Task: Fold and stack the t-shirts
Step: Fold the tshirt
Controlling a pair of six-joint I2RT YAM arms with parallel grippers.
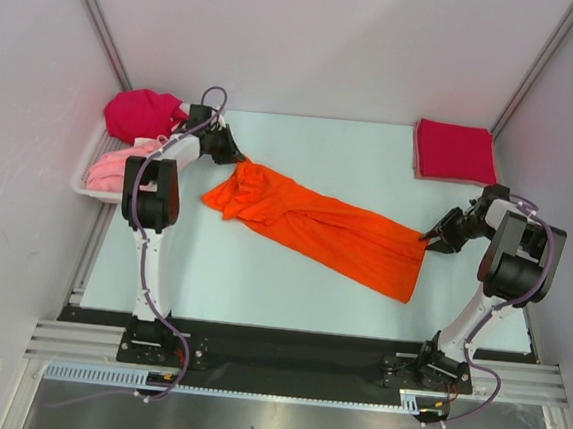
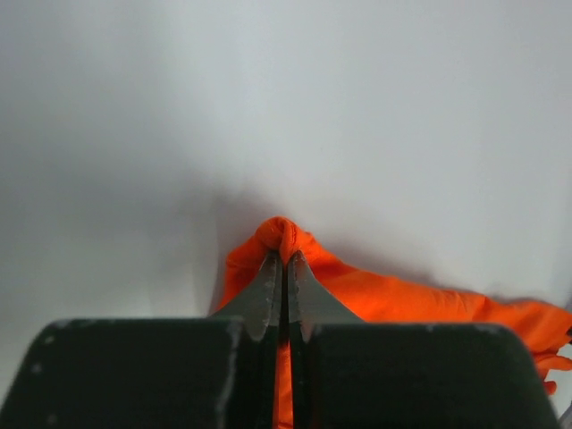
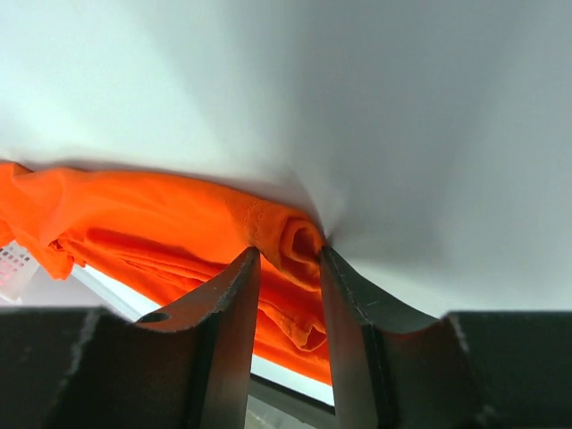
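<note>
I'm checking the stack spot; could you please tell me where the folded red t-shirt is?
In the top view, the folded red t-shirt lies at the far right corner of the table, beyond the right gripper, clear of the orange t-shirt.

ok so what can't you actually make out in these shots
- Right wrist view: whether the right claw grips the orange t-shirt; a cloth roll sits between its fingers.
- Top view: pink t-shirt in the tray, partly behind the left arm.
- Left wrist view: most of the orange t-shirt, behind the shut left claw.
- Top view: layers of the folded red t-shirt, too small.
</note>
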